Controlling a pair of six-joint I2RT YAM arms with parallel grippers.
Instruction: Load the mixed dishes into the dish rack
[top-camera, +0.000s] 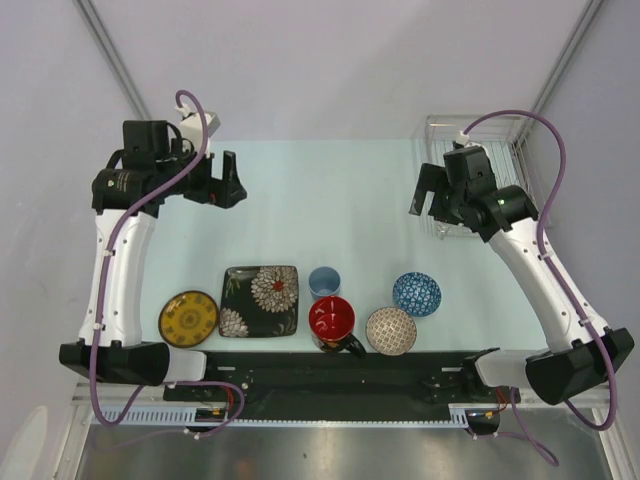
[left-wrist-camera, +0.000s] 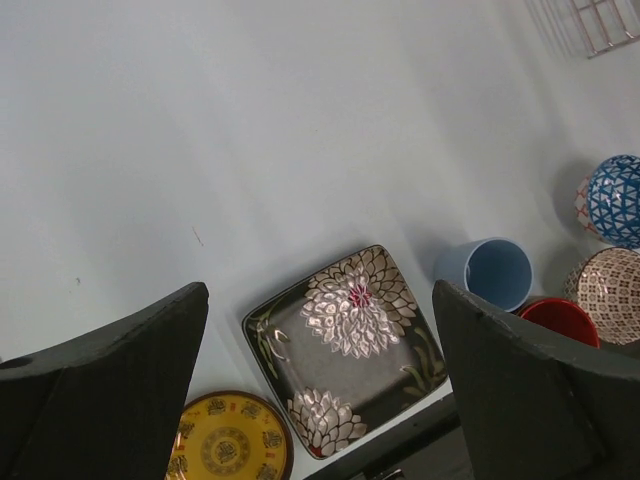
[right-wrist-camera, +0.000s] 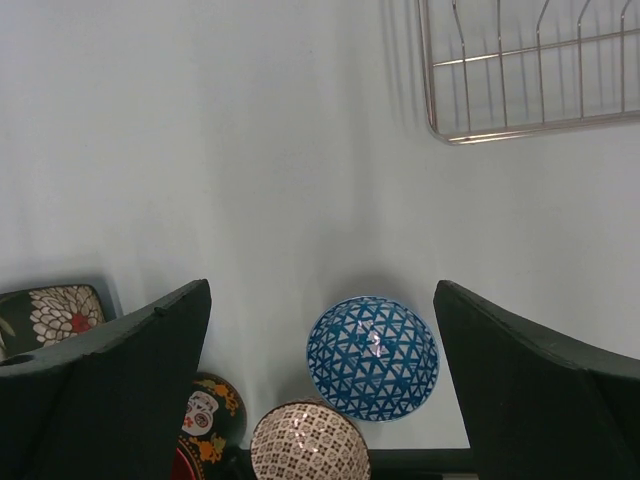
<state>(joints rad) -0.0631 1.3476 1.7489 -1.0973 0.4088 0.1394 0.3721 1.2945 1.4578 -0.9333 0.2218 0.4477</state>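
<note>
Mixed dishes (top-camera: 262, 300) in near row, left pincer (top-camera: 235, 180), right pincer (top-camera: 425, 200) beyond — untouched.

Robotics lab test cell, bare pale desk (top-camera: 320, 190) beneath left end effector (top-camera: 232, 178) and right end effector (top-camera: 427, 200), plain white walls (top-camera: 330, 60) beyond them, metal frame struts (top-camera: 113, 55)

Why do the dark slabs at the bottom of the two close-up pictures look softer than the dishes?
Left wrist view: they are fingers of the left gripper, too near the lens; the black square floral plate is crisp. Right wrist view: likewise fingers of the right gripper; the blue patterned bowl is sharp. Top external view: even light, faint shadows.
</note>
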